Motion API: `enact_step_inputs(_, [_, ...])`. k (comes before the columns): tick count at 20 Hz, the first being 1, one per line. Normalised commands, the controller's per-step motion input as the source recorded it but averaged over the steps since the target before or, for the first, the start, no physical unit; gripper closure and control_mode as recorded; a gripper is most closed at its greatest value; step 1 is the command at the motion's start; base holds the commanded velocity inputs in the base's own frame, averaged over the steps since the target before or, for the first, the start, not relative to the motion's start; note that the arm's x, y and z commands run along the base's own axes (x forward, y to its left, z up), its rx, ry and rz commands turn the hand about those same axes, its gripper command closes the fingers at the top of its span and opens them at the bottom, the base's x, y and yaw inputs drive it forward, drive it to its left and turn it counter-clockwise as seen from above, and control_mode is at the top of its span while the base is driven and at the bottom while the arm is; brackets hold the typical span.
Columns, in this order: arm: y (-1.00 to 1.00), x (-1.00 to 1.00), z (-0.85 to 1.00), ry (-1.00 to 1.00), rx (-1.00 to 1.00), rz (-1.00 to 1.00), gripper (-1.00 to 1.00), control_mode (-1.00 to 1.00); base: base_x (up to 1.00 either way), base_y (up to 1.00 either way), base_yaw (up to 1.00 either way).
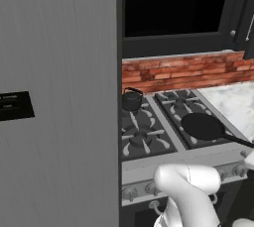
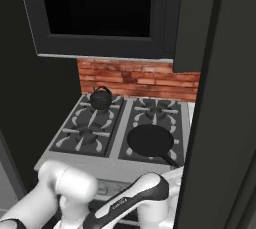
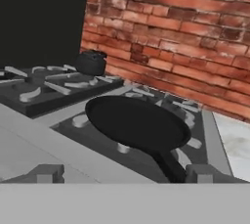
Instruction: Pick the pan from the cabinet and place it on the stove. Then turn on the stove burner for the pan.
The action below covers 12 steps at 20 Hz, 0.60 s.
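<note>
Could still go wrong at the row of round steel knobs (image 1: 130, 193) along the front edge of the steel gas stove with black iron grates (image 1: 149, 144). Easy to turn the wrong one, since several sit close together and look alike. Would then light a burner with no pan on it, maybe the back left one under the small black kettle (image 1: 132, 99). Could also bump the long thin black handle (image 3: 168, 164), which pokes out over the front edge toward the robot. A knock there would slide or spin the pan off its grate.

The flat round matte-black frying pan (image 2: 150, 139) sits flat on the front right grate of the stove, near the front right corner. Looks empty, dark all over, with a low rim. About as wide as one grate. Not tipped. Well apart from the kettle.

The hand (image 3: 122, 181) hangs low in front of the stove, just behind the end of the pan handle. Spread wide and gripping nothing. Not touching the pan.

Placing step looks done. Burner not lit yet, no flame to see.
</note>
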Motion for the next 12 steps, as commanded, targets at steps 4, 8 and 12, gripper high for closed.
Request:
enact_step_inputs(4, [0.0, -0.35, -0.26, -0.16, 0.0, -0.11, -1.0, -1.0, 0.0, 0.0, 0.0])
enact_step_inputs(8, [0.0, -0.22, -0.25, -0.14, 0.01, -0.09, -1.0, -1.0, 0.0, 0.0, 0.0])
enact_step_inputs(12, [0.0, -0.05, -0.2, -0.1, 0.0, -0.05, -1.0, -1.0, 0.0, 0.0, 0.0])
